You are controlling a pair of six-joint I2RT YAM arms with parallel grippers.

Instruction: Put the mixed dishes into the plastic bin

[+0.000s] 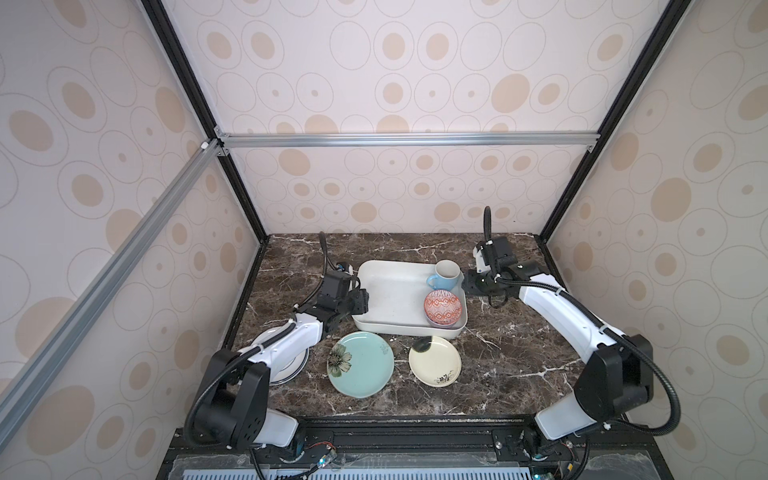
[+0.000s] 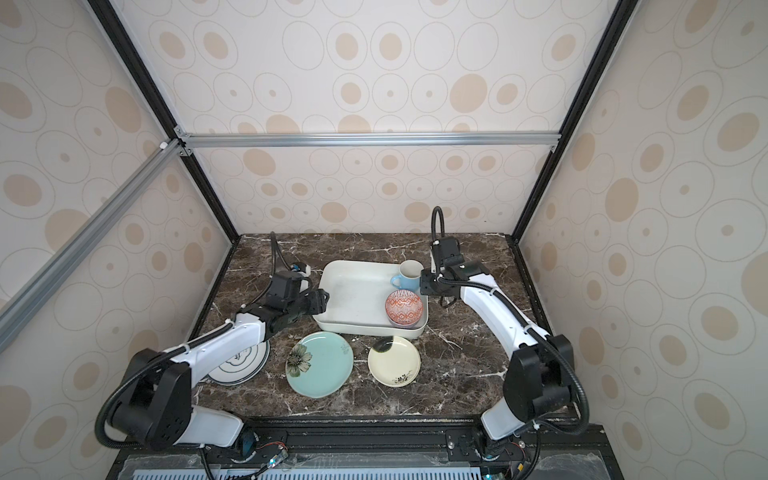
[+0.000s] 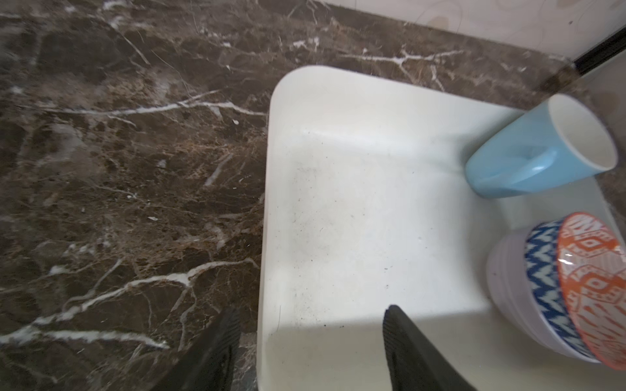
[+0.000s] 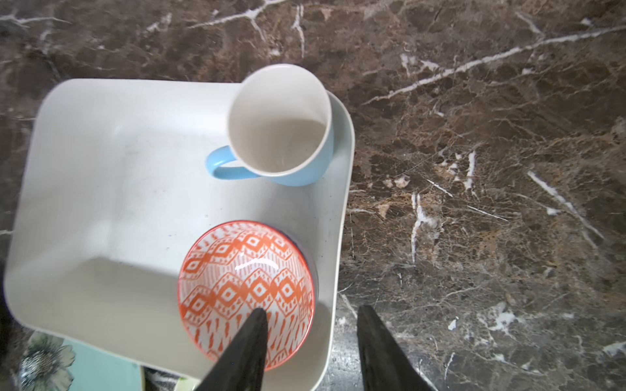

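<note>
A: What sort of place is this?
B: A robot test cell in a lab. Aluminium bars (image 1: pixel 407 139) and black posts (image 1: pixel 181 62) frame an enclosure, with patterned wallpaper panels (image 1: pixel 415 83) as walls.
A: Not a home kitchen?
B: No. The marble-look tabletop (image 1: pixel 519 332) has a left arm (image 1: pixel 286 338) and right arm (image 1: pixel 552 307) mounted on a black rail (image 1: pixel 399 434) along its front edge.

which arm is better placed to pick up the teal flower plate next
Left, likely. The left fingers, open, straddle the plastic bin rim near the teal flower plate; the right fingers sit farther off, beside the light-blue mug.
</note>
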